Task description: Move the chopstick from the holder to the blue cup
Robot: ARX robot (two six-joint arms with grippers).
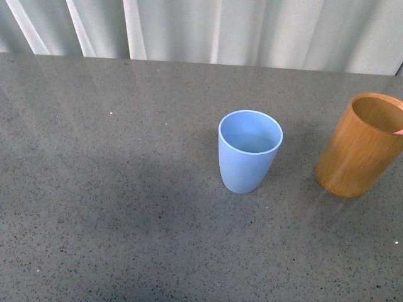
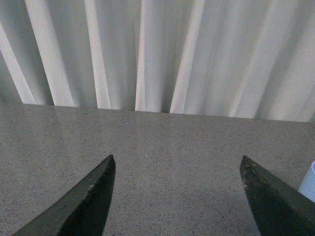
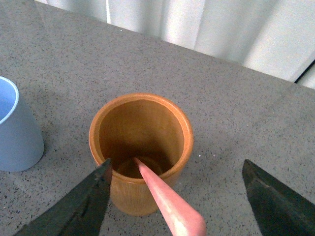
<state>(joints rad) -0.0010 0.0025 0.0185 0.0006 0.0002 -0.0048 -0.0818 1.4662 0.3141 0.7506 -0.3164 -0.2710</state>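
The light blue cup (image 1: 250, 151) stands upright and empty in the middle of the grey table. The orange-brown wooden holder (image 1: 362, 146) stands to its right, cut by the front view's edge. A pink chopstick (image 3: 165, 199) leans inside the holder (image 3: 141, 147), its thick end sticking out over the rim; only a tip (image 1: 399, 131) shows in the front view. My right gripper (image 3: 177, 164) is open above the holder, the chopstick between its fingers and untouched. My left gripper (image 2: 177, 162) is open and empty over bare table, with the blue cup's edge (image 2: 309, 183) beside it.
The speckled grey table (image 1: 126, 189) runs back to a white pleated curtain (image 1: 201, 28). The blue cup also shows beside the holder in the right wrist view (image 3: 15, 130). Neither arm shows in the front view.
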